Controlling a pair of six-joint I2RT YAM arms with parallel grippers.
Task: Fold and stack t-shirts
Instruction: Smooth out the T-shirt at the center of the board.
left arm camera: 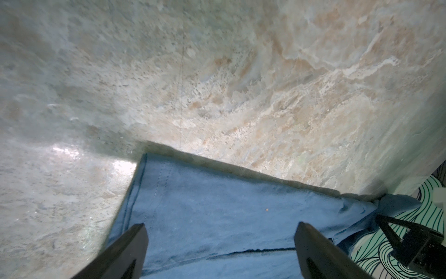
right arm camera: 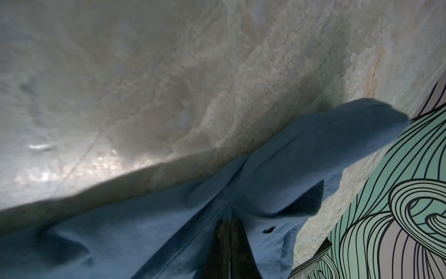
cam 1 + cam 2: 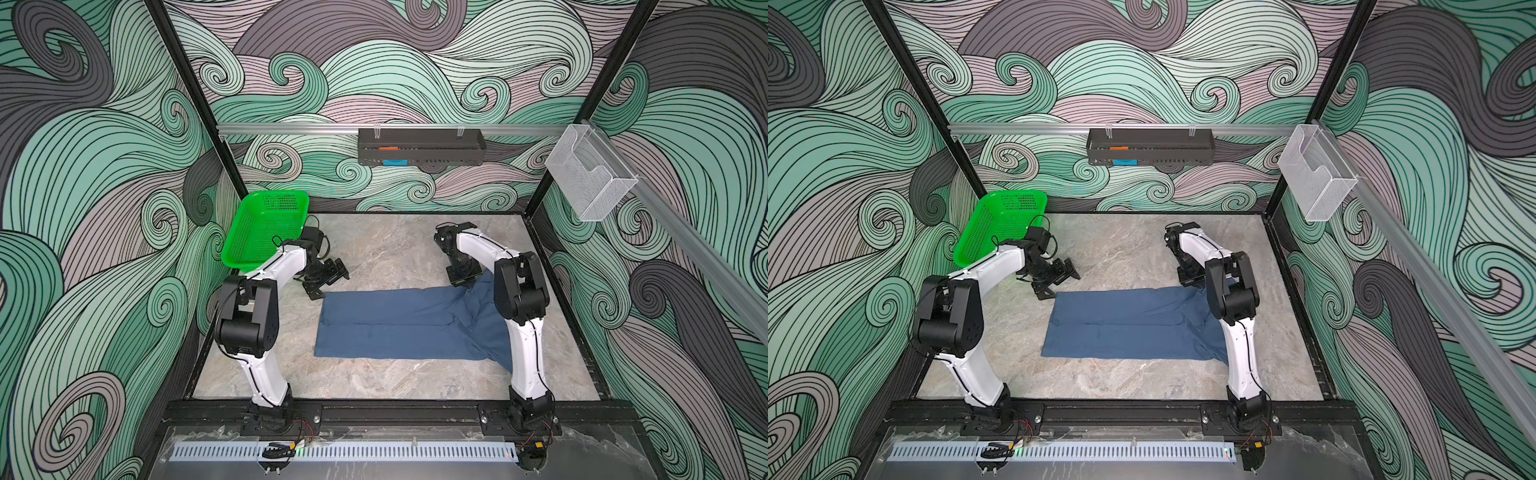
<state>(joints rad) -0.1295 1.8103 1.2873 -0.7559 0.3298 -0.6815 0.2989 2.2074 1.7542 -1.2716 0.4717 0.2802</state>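
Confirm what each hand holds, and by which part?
Right hand pinches the t-shirt at its bunched far right corner. Left hand is open, holding nothing.

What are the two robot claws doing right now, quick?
Left gripper: open, holding nothing, over a corner of the t-shirt.
Right gripper: shut, pinching the t-shirt's bunched cloth.

A marbled grey-beige counter [image 3: 374, 249] carries a green basket [image 3: 266, 232], tipped up in its far corner. A blue t-shirt [image 3: 395, 328] lies well apart from the basket, folded into a long band, its farther end rumpled.
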